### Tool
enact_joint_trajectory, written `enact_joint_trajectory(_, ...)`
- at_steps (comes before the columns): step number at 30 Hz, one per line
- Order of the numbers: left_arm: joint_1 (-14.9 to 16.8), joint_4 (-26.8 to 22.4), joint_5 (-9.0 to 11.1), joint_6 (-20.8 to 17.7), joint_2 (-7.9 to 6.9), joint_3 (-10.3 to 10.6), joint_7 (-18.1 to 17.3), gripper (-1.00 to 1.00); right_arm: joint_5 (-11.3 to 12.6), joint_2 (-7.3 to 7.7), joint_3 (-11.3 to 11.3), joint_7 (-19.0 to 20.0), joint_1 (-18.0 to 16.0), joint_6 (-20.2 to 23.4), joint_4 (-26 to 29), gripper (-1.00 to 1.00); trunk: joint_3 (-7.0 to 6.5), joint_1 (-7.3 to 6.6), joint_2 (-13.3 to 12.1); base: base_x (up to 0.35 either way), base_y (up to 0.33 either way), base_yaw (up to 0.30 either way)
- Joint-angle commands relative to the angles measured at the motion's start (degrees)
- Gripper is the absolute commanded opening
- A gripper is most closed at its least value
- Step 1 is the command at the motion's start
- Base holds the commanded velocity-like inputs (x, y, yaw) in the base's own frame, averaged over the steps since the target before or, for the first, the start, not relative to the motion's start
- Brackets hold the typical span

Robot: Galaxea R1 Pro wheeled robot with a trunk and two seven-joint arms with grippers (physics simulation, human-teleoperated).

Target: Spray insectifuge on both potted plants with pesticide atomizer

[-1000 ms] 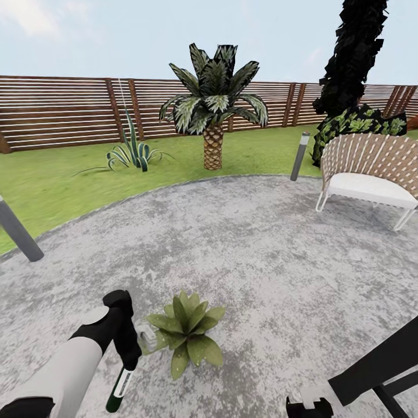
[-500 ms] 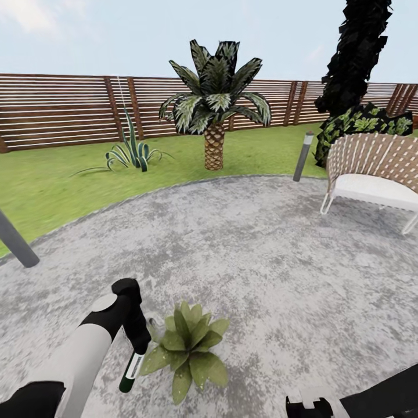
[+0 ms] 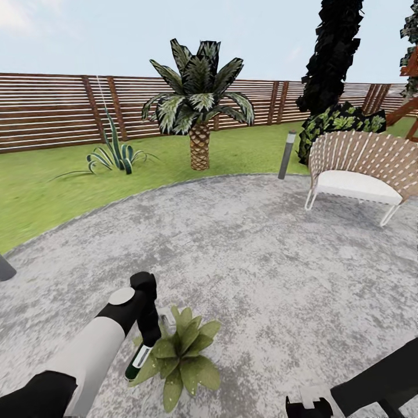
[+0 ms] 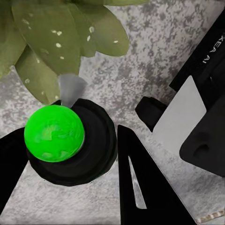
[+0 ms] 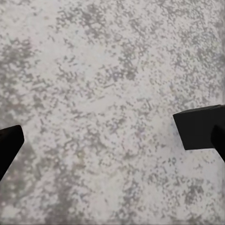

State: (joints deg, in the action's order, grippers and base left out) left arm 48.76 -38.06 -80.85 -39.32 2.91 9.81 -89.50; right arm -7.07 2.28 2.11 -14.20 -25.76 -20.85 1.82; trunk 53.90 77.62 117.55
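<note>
One potted plant [image 3: 181,355], a low rosette of broad green leaves, stands on the grey gravelly patio [image 3: 244,249] near the bottom of the head view. My left gripper [image 3: 151,338] is shut on the pesticide atomizer [image 3: 138,361], a slim dark bottle with a white label that hangs tilted against the plant's left leaves. In the left wrist view the atomizer [image 4: 54,133] shows a bright green round top between my black fingers [image 4: 140,187], with the plant's speckled leaves [image 4: 56,42] just beyond and a pale grey cone between them. My right gripper [image 3: 307,406] is low on the right, and in the right wrist view it [image 5: 110,133] stands open over bare gravel.
A wicker chair [image 3: 360,168] with a white seat stands at the right. A grey bollard lamp [image 3: 286,154] is at the patio's far edge, another [image 3: 4,268] at the left. A palm [image 3: 198,116], a spiky agave [image 3: 113,152], dark trees and a slatted fence [image 3: 46,113] lie beyond on the lawn.
The camera has shifted, so the whole scene sits further left. My left arm has brought the atomizer rightward, from beside the plant to against its left leaves.
</note>
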Motion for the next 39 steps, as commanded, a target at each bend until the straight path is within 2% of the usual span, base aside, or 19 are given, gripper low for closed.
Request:
enact_joint_trajectory(1,0.53,-0.03,-0.39,-0.48,0.14,0.27,-0.5,-1.0,-0.57,0.0,0.18,-0.51,-0.02,0.0,-0.06,1.0,0.05,-0.01,0.02,0.0,0.0,-0.016)
enact_joint_trajectory(4,0.97,0.02,-0.43,-0.17,0.19,0.57,-0.5,-1.0,-0.57,0.0,0.18,-0.56,-0.05,-0.02,-0.06,1.0,0.05,-0.01,0.02,0.0,0.0,-0.004)
enact_joint_trajectory(9,0.4,0.68,-0.4,0.67,-0.83,0.69,-0.5,-1.0,-0.59,0.0,0.18,-0.56,-0.03,-0.01,-0.06,1.0,0.05,-0.01,0.02,0.0,0.0,0.0)
enact_joint_trajectory(12,0.15,0.77,-0.44,2.14,-0.45,0.72,-0.5,-1.0,-0.63,0.0,0.18,-0.56,-0.05,-0.01,-0.06,1.0,0.05,-0.01,0.02,0.0,0.0,0.0)
enact_joint_trajectory(14,0.1,0.79,-0.4,2.26,0.3,1.01,-0.5,-1.0,-0.65,0.0,0.18,-0.56,-0.03,-0.01,-0.06,1.0,0.05,-0.01,0.02,0.0,0.0,0.0)
enact_joint_trajectory(17,0.31,0.73,-0.43,2.02,2.67,2.28,-0.5,-1.0,-0.64,0.0,0.18,-0.56,-0.03,-0.02,-0.06,1.0,0.05,-0.01,0.02,0.0,0.0,0.0)
enact_joint_trajectory(20,0.51,0.71,-0.46,1.97,4.23,2.54,-0.5,-1.0,-0.63,0.0,0.18,-0.56,-0.05,-0.03,-0.06,1.0,0.05,-0.01,0.02,0.0,0.0,0.0)
enact_joint_trajectory(22,0.29,0.79,-0.38,1.15,3.54,2.15,-0.5,-1.0,-0.65,0.0,0.18,-0.56,-0.03,0.0,-0.06,1.0,0.05,-0.01,0.02,0.0,0.0,0.0)
enact_joint_trajectory(25,0.18,0.79,-0.4,-0.64,3.42,2.14,-0.5,-1.0,-0.65,0.0,0.18,-0.56,-0.02,-0.03,-0.06,1.0,0.05,-0.01,0.02,0.0,0.0,0.0)
enact_joint_trajectory(29,0.11,0.76,-0.43,-1.12,3.27,2.06,-0.5,-1.0,-0.66,-0.03,0.24,-0.56,-0.03,-0.01,-0.11,1.0,0.05,-0.01,0.02,0.0,0.0,0.0)
enact_joint_trajectory(34,0.11,0.67,-0.24,-1.34,1.98,1.78,-0.5,-1.0,-0.58,-0.1,0.18,-0.56,-0.02,0.0,0.07,1.0,0.13,-0.01,0.02,0.0,0.0,0.017)
enact_joint_trajectory(39,0.62,0.27,-0.26,-2.5,1.9,1.81,-0.5,-1.0,-0.57,-0.34,0.18,-0.56,-0.02,-0.01,0.11,1.0,0.45,-0.01,0.02,0.0,0.0,0.145)
